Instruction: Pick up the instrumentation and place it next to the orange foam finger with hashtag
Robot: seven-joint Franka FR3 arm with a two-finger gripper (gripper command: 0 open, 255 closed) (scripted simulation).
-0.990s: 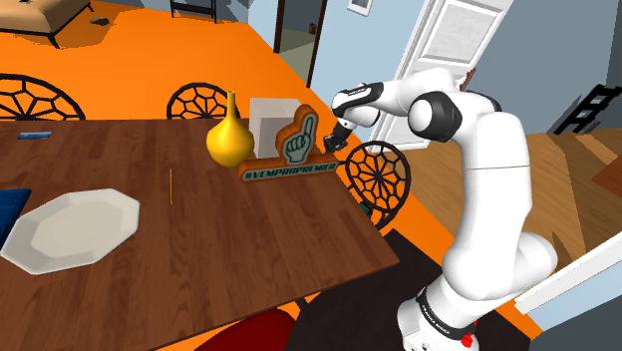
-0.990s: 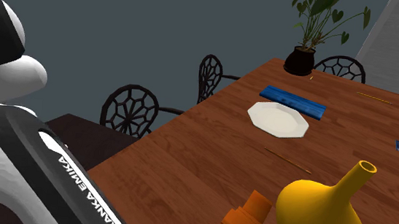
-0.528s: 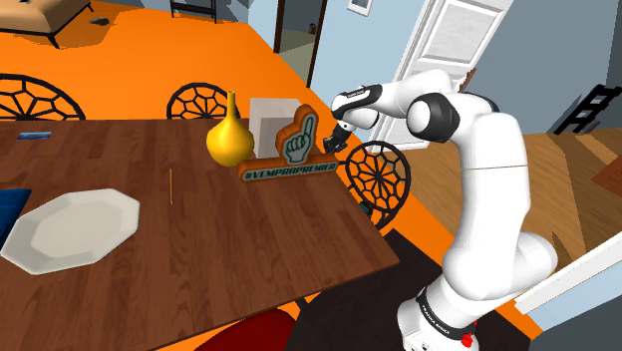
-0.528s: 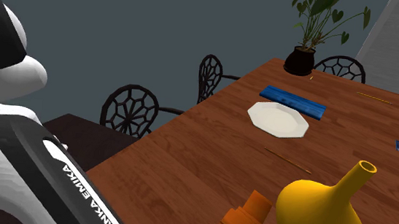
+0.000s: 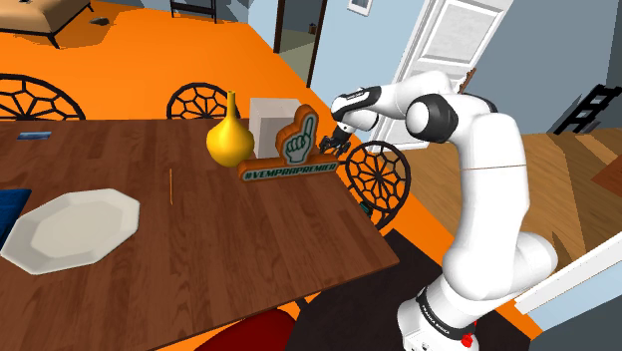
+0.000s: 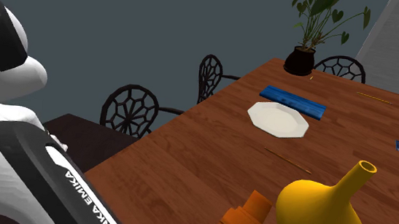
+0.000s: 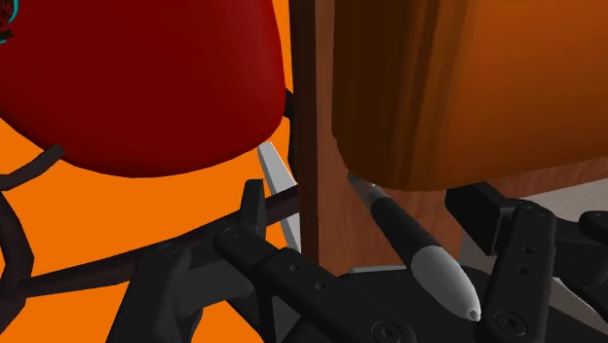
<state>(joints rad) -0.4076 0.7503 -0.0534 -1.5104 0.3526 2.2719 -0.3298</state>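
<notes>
One slim black instrument (image 7: 419, 255) with a rounded grey end lies between the fingers (image 7: 521, 258) of the tool (image 7: 368, 209). We see the fingers standing apart, neither plainly pressing on it. A thin white pointed piece shows just beside it, and we cannot tell whether that belongs to it. The instrument's dark tip points at the foot of the orange foam finger (image 7: 458, 88), right at the edge of the wooden table (image 7: 314, 117). Past that edge sit a red chair seat (image 7: 146, 78) and the orange floor.

In the shoulder view the tool (image 5: 334, 145) hangs at the table's (image 5: 199, 229) far corner, close to the foam finger (image 5: 299, 145) on that view's right side. The foam finger stands upright on a base with hashtag lettering. A white box (image 5: 269, 120) is behind it and a yellow gourd-shaped vase (image 5: 227, 140) is just beside it on that view's left. A white plate (image 5: 70, 229) lies well apart, toward the left. A black wire-back chair (image 5: 377, 175) stands below the tool.

In the second exterior view we see the vase (image 6: 326, 209) and foam finger (image 6: 244, 217) close up. The plate (image 6: 278, 119) is farther along the table (image 6: 186, 165), touching a blue mat (image 6: 292, 100).
</notes>
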